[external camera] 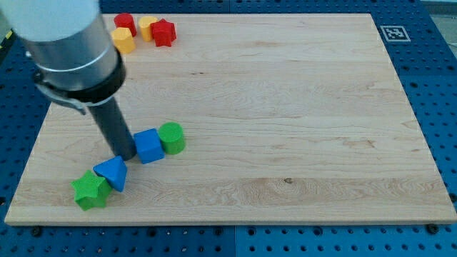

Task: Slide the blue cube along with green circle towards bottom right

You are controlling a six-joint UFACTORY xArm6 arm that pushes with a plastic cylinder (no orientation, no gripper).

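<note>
The blue cube (pixel 148 145) lies at the view's lower left on the wooden board (pixel 285 107). The green circle (pixel 172 137) touches its right side. My tip (pixel 126 153) stands right against the cube's left side. The rod rises from there to the grey arm body at the view's top left.
A blue triangle (pixel 112 173) and a green star (pixel 91 190) lie touching each other just below my tip. At the view's top left sit a red circle (pixel 125 22), two yellow blocks (pixel 123 40) (pixel 147 27) and a red star (pixel 163 33).
</note>
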